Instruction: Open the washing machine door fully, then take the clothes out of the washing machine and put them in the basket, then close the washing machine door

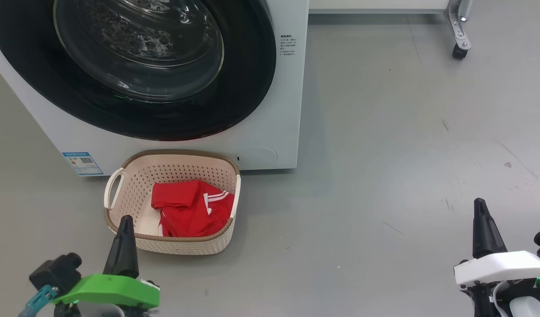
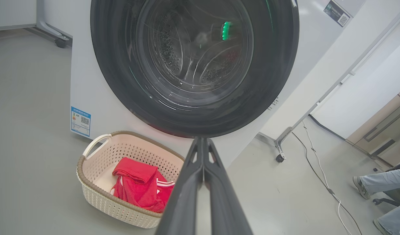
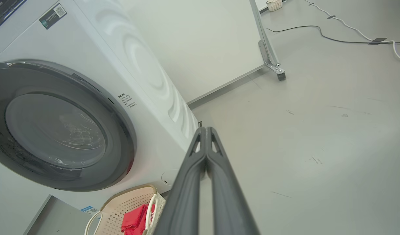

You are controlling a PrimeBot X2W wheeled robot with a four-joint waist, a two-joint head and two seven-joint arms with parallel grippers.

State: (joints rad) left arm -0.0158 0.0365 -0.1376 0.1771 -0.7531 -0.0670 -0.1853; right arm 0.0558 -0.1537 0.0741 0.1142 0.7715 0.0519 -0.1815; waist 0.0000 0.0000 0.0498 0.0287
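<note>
The washing machine (image 1: 278, 110) stands at the upper left with its door (image 1: 133, 66) closed flat against the front, black rim around the glass bowl. The cream basket (image 1: 120, 207) sits on the floor in front of the machine, and the red clothes (image 1: 192, 209) lie in it. My left gripper (image 1: 124, 220) is shut with nothing in it, its tip over the basket's near left rim. My right gripper (image 1: 480, 203) is shut and empty, far right over bare floor. The left wrist view faces the door (image 2: 193, 65) and the basket (image 2: 98, 192); the right wrist view shows the door (image 3: 56, 127) from the side.
A wheeled frame leg (image 1: 459, 39) stands at the back right. Cables (image 3: 333, 36) lie on the grey floor. A person's legs and shoes (image 2: 376, 186) are at the right edge of the left wrist view. Open floor stretches to the machine's right.
</note>
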